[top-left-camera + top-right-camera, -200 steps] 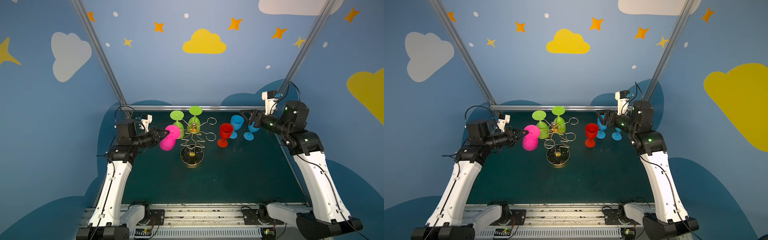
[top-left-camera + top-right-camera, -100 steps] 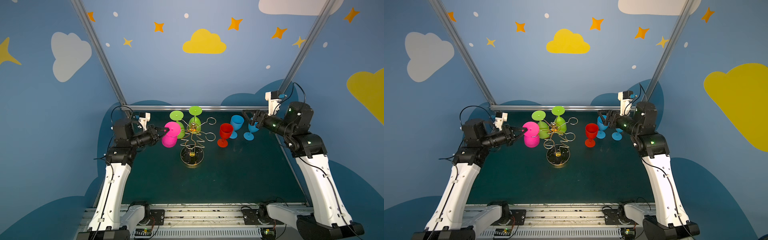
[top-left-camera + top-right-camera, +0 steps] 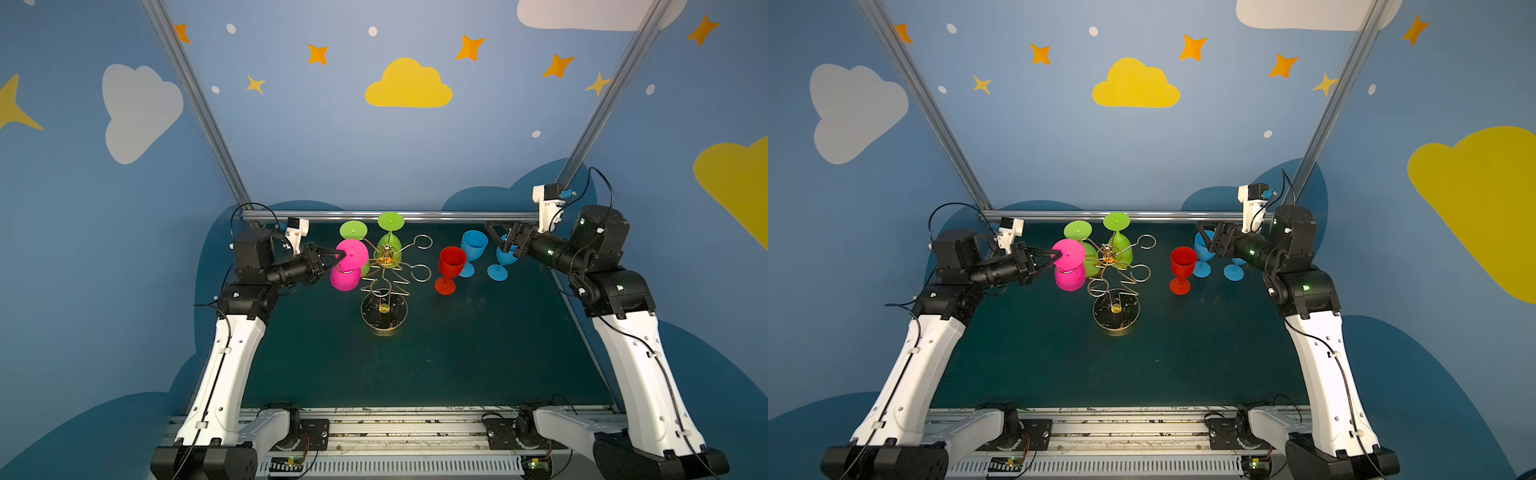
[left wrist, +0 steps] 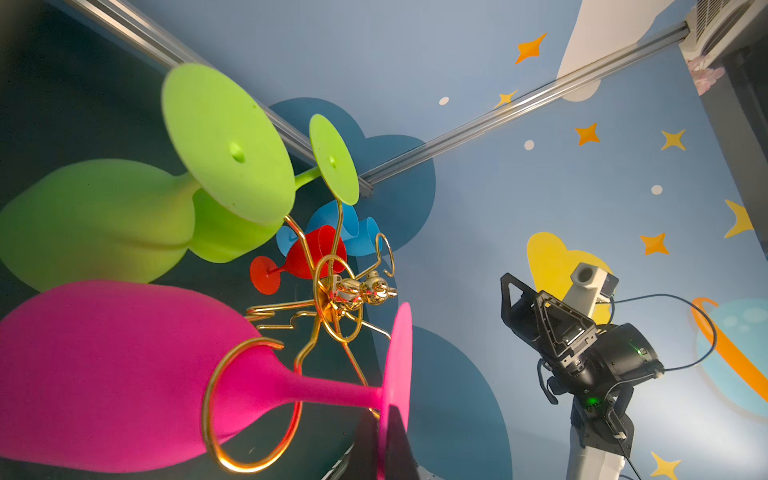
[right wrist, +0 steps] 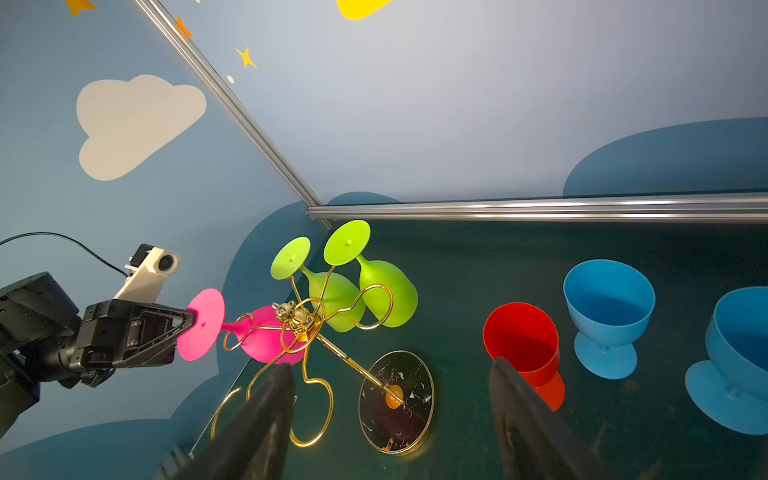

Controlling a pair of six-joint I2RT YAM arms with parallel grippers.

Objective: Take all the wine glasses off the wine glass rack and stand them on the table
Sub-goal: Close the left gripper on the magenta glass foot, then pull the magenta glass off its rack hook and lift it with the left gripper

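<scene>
- The left gripper (image 3: 337, 255) is pinching, jaws shut, the foot of the pink plastic wine glass (image 3: 347, 276), which is hanging upside down in a loop of the gold wire wine glass rack (image 3: 384, 316).
- The right gripper (image 3: 496, 237) is hovering, jaws wide and empty.
- Pulling askew risks snagging the stem and toppling the rack.

Left hand (image 5: 190, 321) pinching pink wine glass (image 5: 259, 344) by its foot, stem in wine glass rack (image 5: 293, 313) loop
</scene>
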